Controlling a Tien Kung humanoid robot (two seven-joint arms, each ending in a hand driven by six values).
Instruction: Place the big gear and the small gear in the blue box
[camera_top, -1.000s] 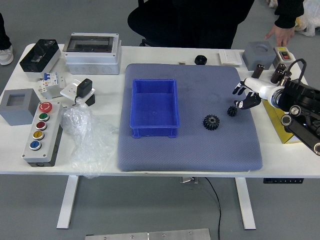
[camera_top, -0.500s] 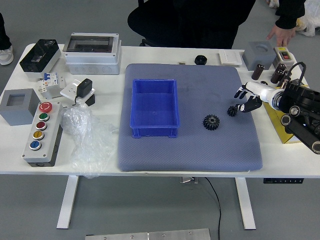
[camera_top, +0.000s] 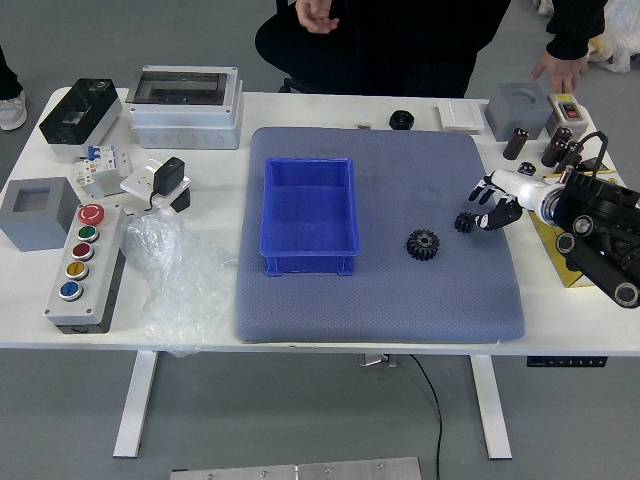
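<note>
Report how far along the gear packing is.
Done: nothing visible yet; neither gear is in the blue box.
In hand: nothing appears grasped. The right robot hand is open right beside the small gear, which looks like the first pick.
Left: both gears, since the small gear and the big gear lie on the grey mat.

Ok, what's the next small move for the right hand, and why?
I'd ease the right hand slightly left and down, then close on the small gear. It sits on the mat just left of the hand, whose fingers look parted and don't seem to hold it.
</note>
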